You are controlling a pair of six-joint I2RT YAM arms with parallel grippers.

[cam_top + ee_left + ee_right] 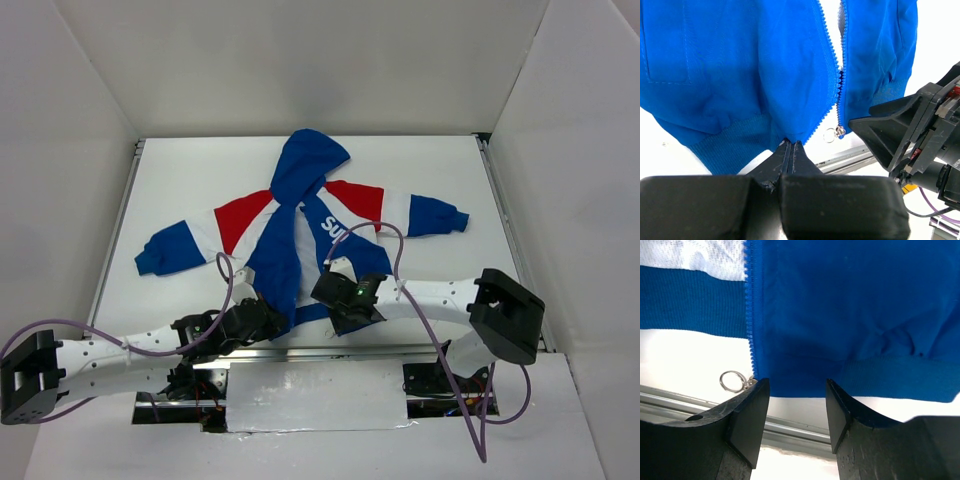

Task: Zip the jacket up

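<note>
The jacket [296,235] lies flat on the white table, hood toward the far wall, royal blue with red and white bands. Its front is open. My left gripper [791,143] is shut on the bottom hem of one blue front panel [740,75], right beside the zip teeth. The silver zip pull ring [830,135] hangs at the lower end of the other tooth row. My right gripper [795,386] is open at the hem of the other panel [850,305], nothing between its fingers. The pull ring [731,381] sits just outside its left finger [747,405]. From above, both grippers [268,318] [340,288] are at the jacket's near hem.
A metal rail [300,352] runs along the table's near edge just below the hem. White walls close in the table on three sides. Purple cables [395,250] loop off both arms, one arching over the jacket's right side.
</note>
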